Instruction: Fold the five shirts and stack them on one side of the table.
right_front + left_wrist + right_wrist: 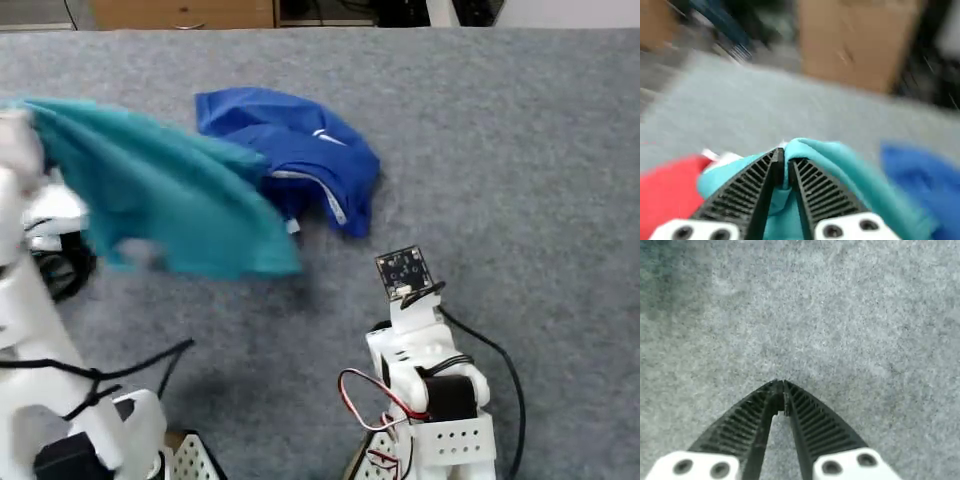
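Left hand clamped on teal shirt, held up over surface at 9 o'clock. Blue shirt crumpled at its 2 o'clock. Right hand pinched together, empty, over grey surface.

No lettering, number or sign can be read anywhere. The blue shirt has a few thin white streaks on its cloth, but they are too small to tell whether any is print or a label.
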Controlling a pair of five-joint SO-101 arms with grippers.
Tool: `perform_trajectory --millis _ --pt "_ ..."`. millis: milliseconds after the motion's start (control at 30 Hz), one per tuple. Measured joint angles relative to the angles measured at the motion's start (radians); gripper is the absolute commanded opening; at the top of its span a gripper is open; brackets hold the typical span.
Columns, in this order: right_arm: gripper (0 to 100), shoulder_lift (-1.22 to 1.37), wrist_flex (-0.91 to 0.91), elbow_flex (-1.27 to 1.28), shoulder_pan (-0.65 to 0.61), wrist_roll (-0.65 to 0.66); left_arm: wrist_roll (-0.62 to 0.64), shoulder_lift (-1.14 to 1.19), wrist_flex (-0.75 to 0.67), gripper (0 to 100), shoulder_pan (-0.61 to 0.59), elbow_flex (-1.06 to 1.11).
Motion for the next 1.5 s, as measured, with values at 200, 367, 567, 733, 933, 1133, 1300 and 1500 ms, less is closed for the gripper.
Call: perform_trajectory --millis 200,367,567,733,933,1133,1300,1500 --pt "0.5 0.000 0.000 0.000 0.000 0.000 -0.002 0.000 -0.229 2 -0.232 -0.009" --pt "0.5 0.000 0.000 0.000 0.000 0.000 -0.002 -0.002 -0.376 2 -0.328 0.023" --pt "0.5 0.000 0.000 0.000 0.000 0.000 -0.006 -0.002 -0.442 2 -0.339 0.226" --pt "0.5 0.000 0.000 0.000 0.000 0.000 -0.110 0.049 -0.606 2 -0.339 0.516" --pt "0.5 0.000 0.000 0.000 0.000 0.000 -0.222 0.072 -0.701 2 -0.364 0.680" --pt "0.8 0.000 0.000 0.000 0.000 0.000 -0.347 0.071 -0.709 13 -0.377 0.680" --pt "0.9 0.000 0.000 0.000 0.000 0.000 -0.359 0.071 -0.709 20 -0.410 0.680" --pt "0.9 0.000 0.000 0.000 0.000 0.000 -0.359 0.005 -0.709 20 -0.431 0.674"
